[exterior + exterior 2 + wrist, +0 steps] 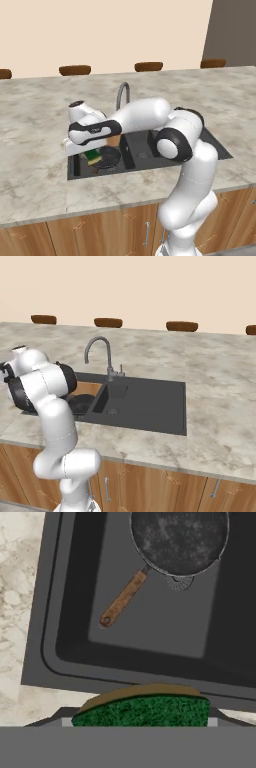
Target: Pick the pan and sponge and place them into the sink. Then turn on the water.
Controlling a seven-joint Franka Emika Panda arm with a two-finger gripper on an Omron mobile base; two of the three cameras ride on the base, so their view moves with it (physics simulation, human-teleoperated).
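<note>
1. The pan (179, 541) was seen lying in the left basin of the sink (150, 152), with its brown handle (121, 599) pointing toward the near corner.
2. The sponge (142, 710) was seen between the fingers of the gripper (95, 155), green side up, so the jaws were judged to be closed on it, though the fingers themselves were hidden by it.
3. The sponge was held over the near rim of the sink, not yet over the middle of the basin.
4. The gripper was seen well above the near rim of the left basin, short of the pan.
5. No water was seen coming from the faucet (97, 351).
6. The pan step was judged done, and the sponge step was judged almost done.
7. If the sponge was let go here, it could be dropped on the rim or on the counter (35, 125) and not in the sink.
8. If the gripper was moved down too far, the pan or its handle could be bumped.
9. When the faucet is reached for, it could be knocked by the arm, since it stood just behind the basin.
</note>
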